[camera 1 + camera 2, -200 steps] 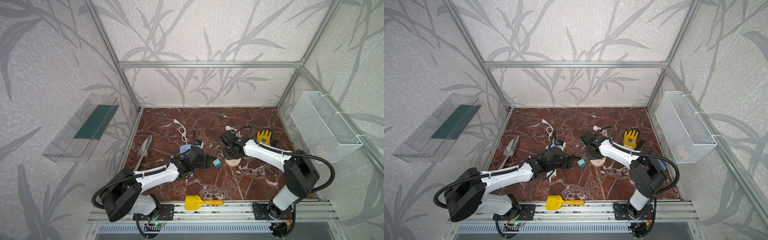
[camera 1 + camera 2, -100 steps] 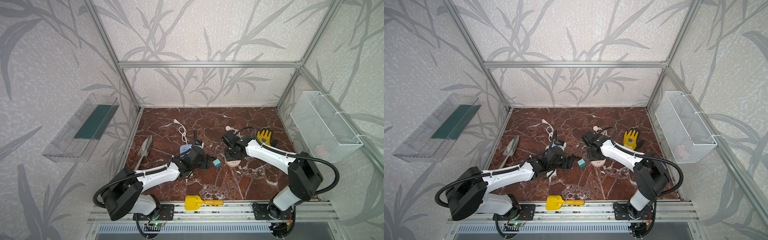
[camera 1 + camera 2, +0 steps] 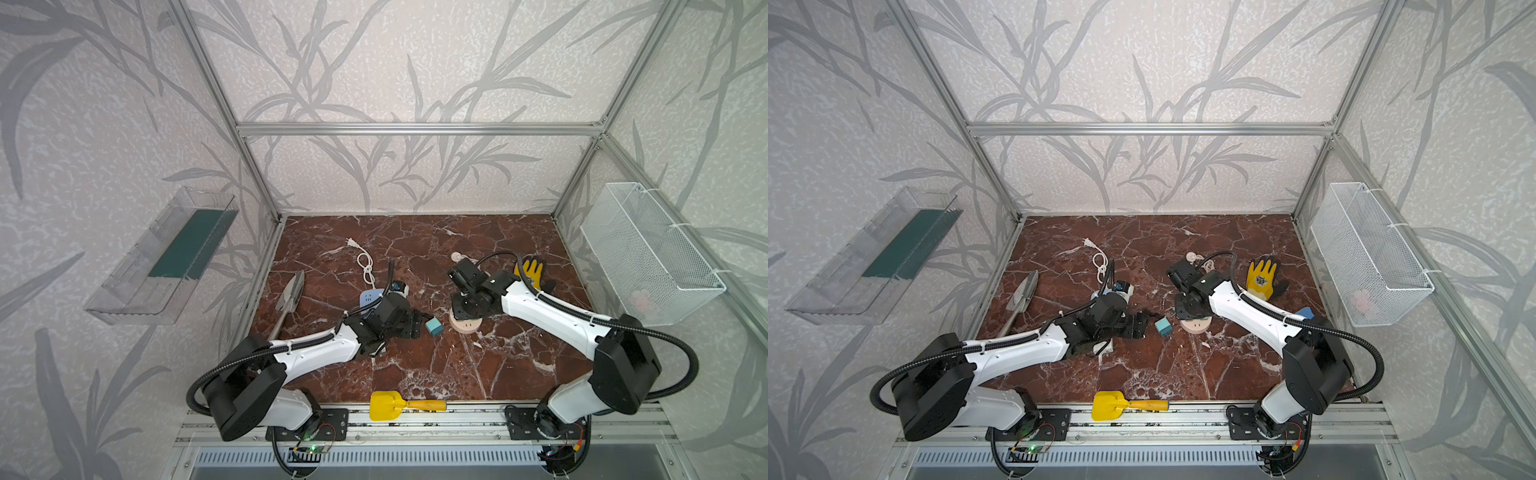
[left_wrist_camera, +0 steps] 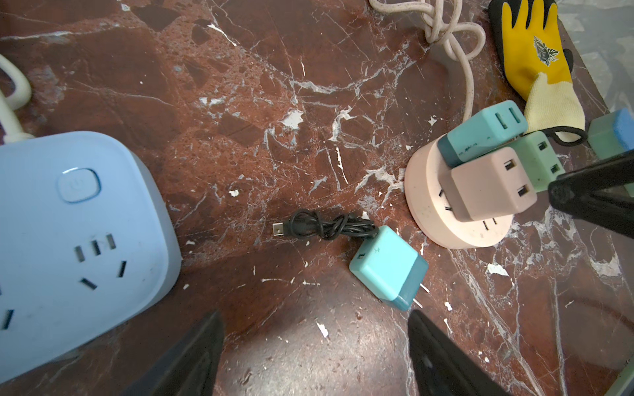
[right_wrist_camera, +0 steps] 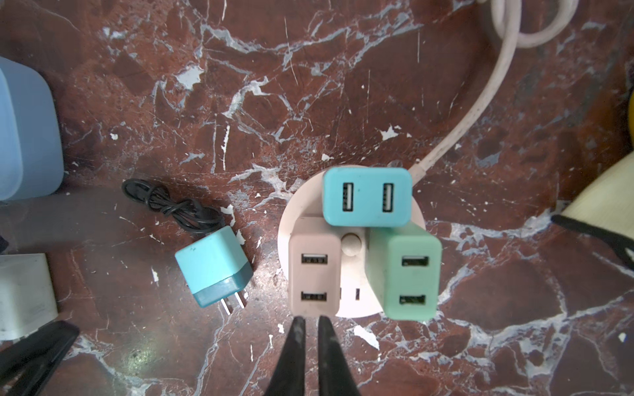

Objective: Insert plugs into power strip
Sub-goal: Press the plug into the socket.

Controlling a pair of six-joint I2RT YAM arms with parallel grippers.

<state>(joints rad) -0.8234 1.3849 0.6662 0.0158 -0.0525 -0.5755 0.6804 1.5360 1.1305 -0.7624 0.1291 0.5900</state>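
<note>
A round pink power strip point(image 5: 353, 301) stands on the marble floor with three plugs in it: teal point(image 5: 367, 197), pink point(image 5: 314, 274) and green point(image 5: 404, 271). My right gripper point(image 5: 311, 322) is shut and empty, its tips just off the pink plug's edge. A loose teal plug point(image 4: 387, 265) lies on its side beside the round strip point(image 3: 465, 326), prongs away from my left gripper point(image 4: 314, 329), which is open just short of it. A knotted black cable point(image 4: 326, 226) lies against it. A blue power strip point(image 4: 68, 240) sits by the left arm. A white charger block point(image 5: 24, 295) lies nearby.
A yellow glove point(image 3: 530, 270) and a blue-green sponge point(image 3: 1306, 311) lie right of the round strip. A metal trowel point(image 3: 291, 291) lies at the left, a knotted white cable point(image 3: 365, 266) behind the blue strip, a yellow shovel point(image 3: 399, 405) on the front rail. A wire basket point(image 3: 648, 253) hangs on the right wall.
My right gripper has shut with nothing in it, and its arm shifted slightly over the round strip. The left arm and the loose teal plug have hardly moved.
</note>
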